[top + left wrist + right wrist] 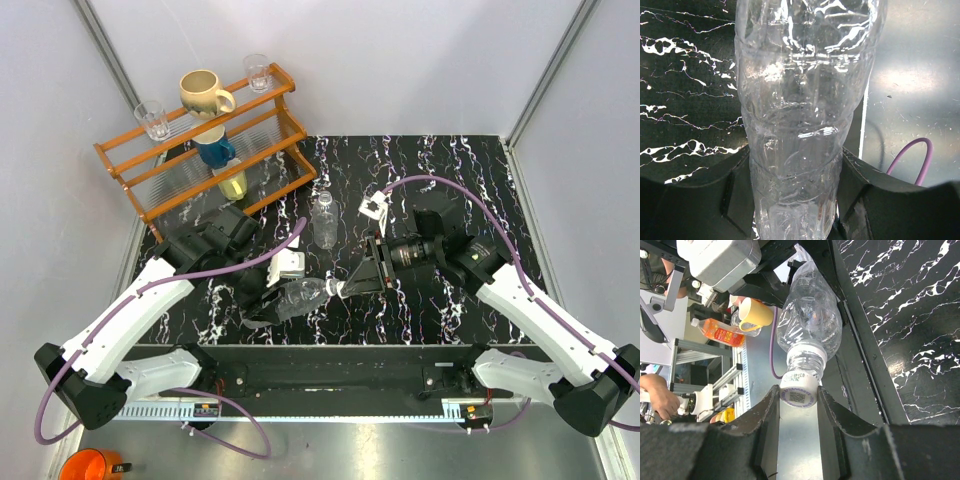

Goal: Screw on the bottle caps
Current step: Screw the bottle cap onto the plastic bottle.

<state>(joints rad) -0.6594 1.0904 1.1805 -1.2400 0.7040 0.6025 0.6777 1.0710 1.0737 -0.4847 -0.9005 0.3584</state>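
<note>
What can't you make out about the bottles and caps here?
- Left wrist view: the held bottle fills the frame; the top edge cuts off its far end.
- Right wrist view: the cap hides the end of the neck, so whether it has caught on the threads is unclear.
- Top view: the standing bottle is too small to show whether it is capped.

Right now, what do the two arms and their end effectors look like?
Both arms, left and right, have white shells with black joints and bases. A purple cable loops along each. The end effectors, left and right, are black with broad dark fingers.
</note>
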